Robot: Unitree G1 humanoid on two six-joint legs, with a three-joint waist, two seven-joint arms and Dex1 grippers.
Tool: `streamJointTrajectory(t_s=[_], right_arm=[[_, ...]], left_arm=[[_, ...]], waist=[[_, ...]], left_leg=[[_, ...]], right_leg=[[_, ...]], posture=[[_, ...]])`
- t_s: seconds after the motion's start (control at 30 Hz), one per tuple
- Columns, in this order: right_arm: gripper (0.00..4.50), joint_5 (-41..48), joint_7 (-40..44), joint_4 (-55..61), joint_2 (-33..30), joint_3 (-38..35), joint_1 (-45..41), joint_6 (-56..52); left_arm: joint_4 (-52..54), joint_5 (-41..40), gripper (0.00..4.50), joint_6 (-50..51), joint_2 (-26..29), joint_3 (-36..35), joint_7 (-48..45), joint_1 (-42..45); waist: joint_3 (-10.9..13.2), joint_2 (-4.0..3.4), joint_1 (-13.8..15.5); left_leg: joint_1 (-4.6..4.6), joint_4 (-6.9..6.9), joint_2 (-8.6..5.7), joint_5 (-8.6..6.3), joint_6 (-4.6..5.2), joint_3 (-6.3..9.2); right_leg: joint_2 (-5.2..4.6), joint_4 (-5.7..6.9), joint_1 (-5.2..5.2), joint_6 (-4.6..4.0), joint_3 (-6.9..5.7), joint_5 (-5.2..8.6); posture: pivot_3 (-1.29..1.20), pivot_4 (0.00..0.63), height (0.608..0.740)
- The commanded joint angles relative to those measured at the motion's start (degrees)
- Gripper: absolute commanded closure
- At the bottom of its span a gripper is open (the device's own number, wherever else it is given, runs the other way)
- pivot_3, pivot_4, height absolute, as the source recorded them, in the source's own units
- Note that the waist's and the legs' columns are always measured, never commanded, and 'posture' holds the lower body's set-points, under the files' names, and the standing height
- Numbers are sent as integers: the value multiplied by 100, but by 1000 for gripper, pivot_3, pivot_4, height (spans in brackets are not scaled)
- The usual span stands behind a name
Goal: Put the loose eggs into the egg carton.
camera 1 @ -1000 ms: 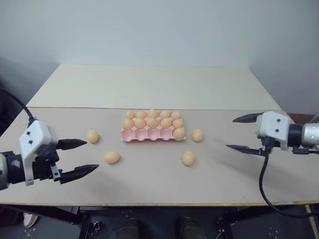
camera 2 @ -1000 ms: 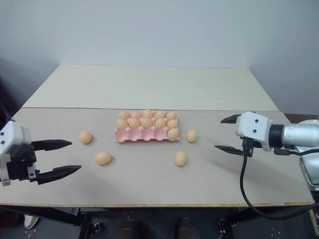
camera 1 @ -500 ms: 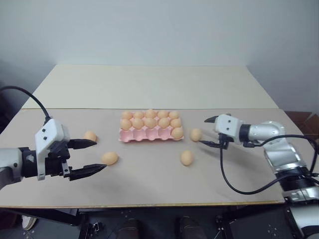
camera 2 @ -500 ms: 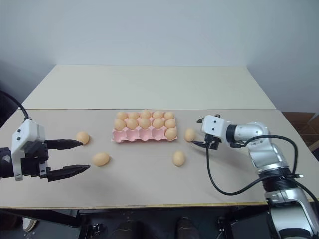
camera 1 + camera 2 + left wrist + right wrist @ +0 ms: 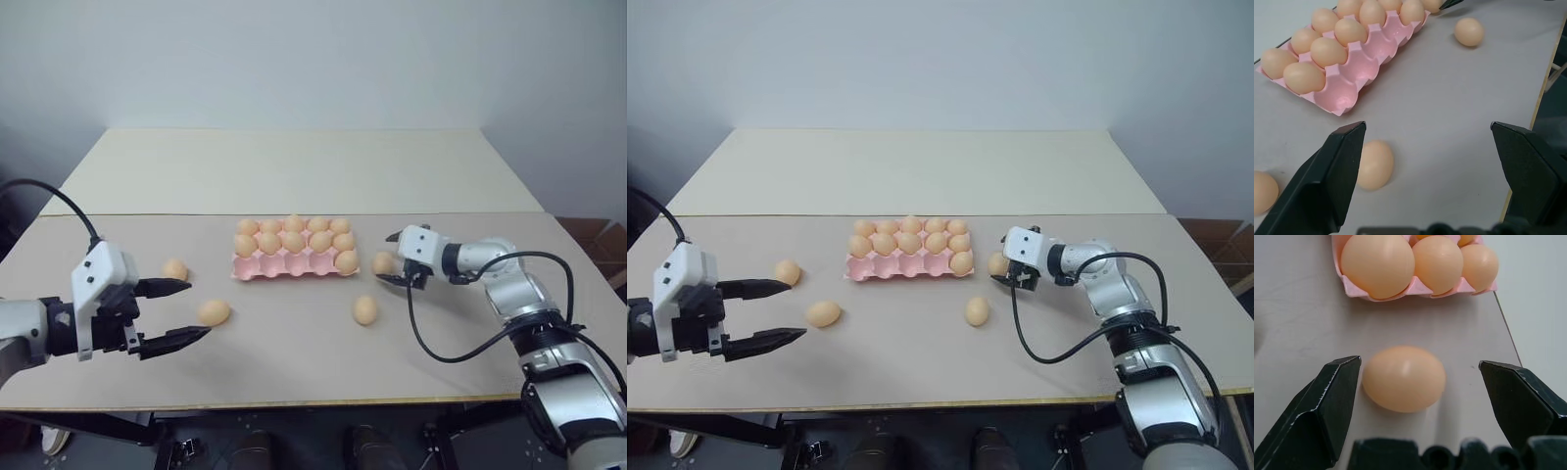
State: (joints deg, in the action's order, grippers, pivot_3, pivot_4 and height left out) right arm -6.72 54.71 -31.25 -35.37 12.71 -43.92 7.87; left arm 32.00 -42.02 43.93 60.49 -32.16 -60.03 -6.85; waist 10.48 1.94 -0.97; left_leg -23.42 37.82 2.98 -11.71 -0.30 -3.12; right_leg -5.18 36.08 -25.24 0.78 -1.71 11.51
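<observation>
A: Eggs, four loose on the table (image 5: 294, 362): one (image 5: 175, 268) and another (image 5: 214, 312) left of the pink carton (image 5: 294, 262), one (image 5: 364, 310) in front of its right end, one (image 5: 1403, 378) just beside that end.

B: And the carton?

A: Mid-table; its front row has four bare cups.

B: The grippers?

A: The right gripper (image 5: 1418, 396) is spread wide with that last egg between its fingers (image 5: 1327, 401), not squeezed. The left gripper (image 5: 176, 311) gapes wide near the left eggs, holding nothing.

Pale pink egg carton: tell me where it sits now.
The pale pink moulded egg carton sits mid-table in the head views, with a loose tan egg just off its right end.
</observation>
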Motion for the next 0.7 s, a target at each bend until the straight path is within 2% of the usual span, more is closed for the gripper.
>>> streamJointTrajectory(t_s=[0.03, 0.37, 0.47, 0.57, 0.6, 0.7], right_arm=[[0, 93, 109, -225, 99, -60, -211, 59], [0, 178, 387, -994, 334, -160, -482, -120], [597, 147, 368, -1127, 355, -158, -522, -99], [1624, 127, 331, -1190, 375, -150, -522, -46], [1804, 128, 308, -1193, 384, -153, -518, -38], [1809, 83, 207, -1155, 385, -141, -495, -22]], left_arm=[[158, 53, 47, -135, -18, -90, 24, -56], [206, 118, 47, -115, 7, -161, 22, -197], [202, 147, 0, -116, 13, -180, 7, -234], [175, 169, 0, -124, 27, -173, 1, -235], [173, 178, 0, -126, 30, -169, 1, -235], [175, 172, 0, -109, 40, -170, 13, -207]], waist=[[0, 0, 0], [0, 0, -3], [0, 0, -3], [0, -1, -4], [0, -1, -3], [0, -1, -4]], left_leg=[[0, 0, 0, 0, 0, 0], [2, 0, 0, 0, 0, 0], [3, 0, 1, 0, 0, 1], [2, 0, 1, 0, 0, 0], [2, 0, 0, 0, 0, 0], [3, 0, 1, 0, 0, 0]], right_leg=[[0, 0, 0, 0, 0, 0], [1, 1, 1, -1, 1, -1], [2, 1, 1, -1, 1, -1], [1, 0, 1, -1, 2, -1], [1, 1, 1, -1, 2, -1], [2, 1, 1, -1, 2, -1]], posture=[[0, 150, 740], [0, 150, 740], [0, 150, 740], [0, 150, 740], [0, 150, 740], [0, 150, 740]])
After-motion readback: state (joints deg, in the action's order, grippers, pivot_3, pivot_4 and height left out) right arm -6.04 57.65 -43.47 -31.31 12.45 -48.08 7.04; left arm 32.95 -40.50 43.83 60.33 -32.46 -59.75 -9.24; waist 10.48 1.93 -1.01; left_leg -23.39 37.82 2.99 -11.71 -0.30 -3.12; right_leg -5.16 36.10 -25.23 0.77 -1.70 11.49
